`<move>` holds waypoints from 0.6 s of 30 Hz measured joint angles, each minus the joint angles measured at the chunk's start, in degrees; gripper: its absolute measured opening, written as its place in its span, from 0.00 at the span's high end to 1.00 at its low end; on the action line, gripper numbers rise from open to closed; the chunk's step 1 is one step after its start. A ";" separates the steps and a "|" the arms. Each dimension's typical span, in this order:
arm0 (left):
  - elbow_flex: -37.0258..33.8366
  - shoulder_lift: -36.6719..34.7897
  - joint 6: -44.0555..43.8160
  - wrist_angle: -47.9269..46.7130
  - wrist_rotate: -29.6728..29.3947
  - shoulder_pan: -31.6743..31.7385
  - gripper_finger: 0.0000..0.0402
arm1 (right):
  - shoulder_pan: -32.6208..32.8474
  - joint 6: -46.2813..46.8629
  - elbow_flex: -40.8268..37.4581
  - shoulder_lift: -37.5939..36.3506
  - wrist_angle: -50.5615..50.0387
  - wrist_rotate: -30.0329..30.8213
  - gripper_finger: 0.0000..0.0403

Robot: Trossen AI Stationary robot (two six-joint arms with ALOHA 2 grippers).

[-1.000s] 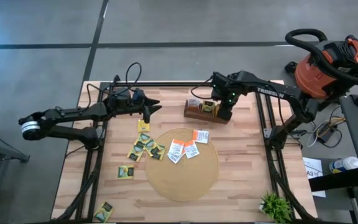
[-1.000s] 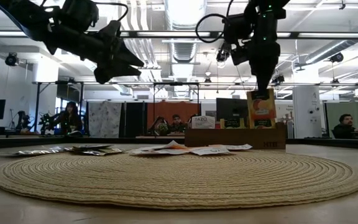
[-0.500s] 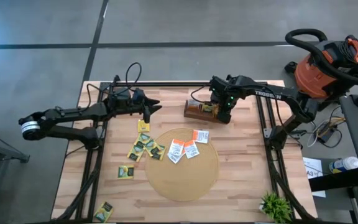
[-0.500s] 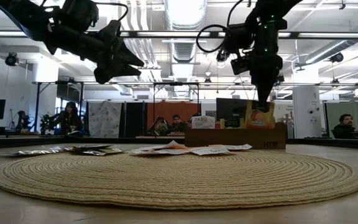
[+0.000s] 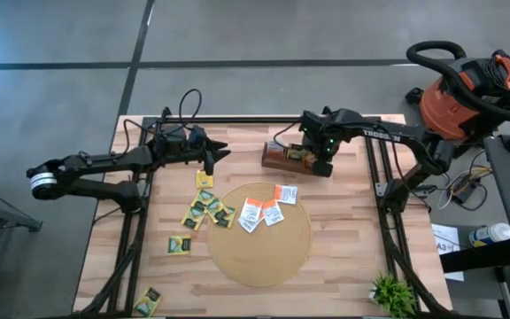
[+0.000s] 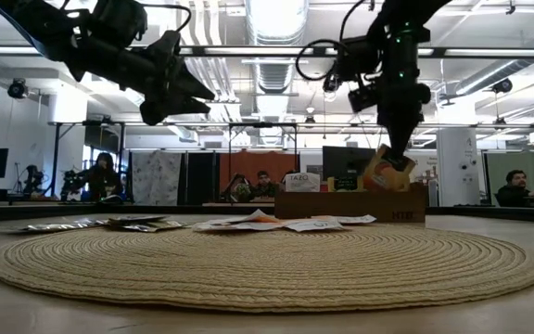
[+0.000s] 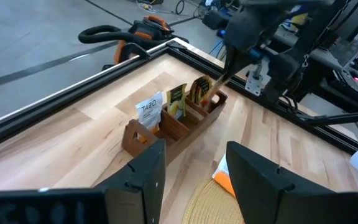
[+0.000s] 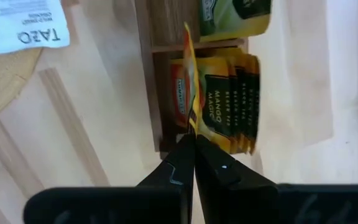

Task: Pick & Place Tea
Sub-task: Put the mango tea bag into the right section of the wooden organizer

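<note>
Placing step, seen from beside the counter (image 5: 343, 239). The right gripper (image 5: 319, 160) stands over the far end of the wooden compartment box (image 5: 294, 159), its jaws clamped on the top edge of one orange tea sachet (image 8: 190, 93). In the right wrist view the sachet hangs edge-on, its lower part already inside the end compartment, just beside a stack of like sachets marked mango (image 8: 229, 99). The low view shows it leaning rather than upright as it enters the box.

The left gripper (image 5: 222, 152) hangs above the counter near the yellow-and-green sachets (image 5: 206, 209), jaws apart and empty, well apart from the box.

More loose sachets remain: orange and white ones (image 5: 268, 206) on the round woven mat (image 5: 264, 257), and yellow-and-green ones beside the mat and toward the near left corner of the counter.

The next move, in my judgement, calls for a little more descent so the sachet seats against the stack, then parting the jaws and lifting straight up so the fingers do not drag it or its neighbours out. Many sachets are still unsorted, so the task looks far from finished.
</note>
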 joint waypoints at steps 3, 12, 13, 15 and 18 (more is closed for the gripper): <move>0.00 0.13 0.02 -0.05 -0.97 0.00 0.59 | 0.00 -0.26 2.70 0.10 -2.33 0.00 0.98; 0.00 0.13 -0.26 0.39 -0.76 0.00 0.59 | -0.22 -1.70 8.92 2.75 -12.96 -0.65 0.98; 0.00 0.25 -0.26 0.79 0.07 0.00 0.59 | -0.22 -1.66 9.63 2.83 -12.95 -2.13 0.98; -0.02 1.07 -0.10 3.04 2.20 0.00 0.59 | -0.21 -0.95 11.31 2.86 -12.43 -5.66 0.98; 0.98 4.28 1.07 9.01 4.36 -0.03 0.59 | 0.54 0.84 14.58 2.86 -10.81 -8.08 0.98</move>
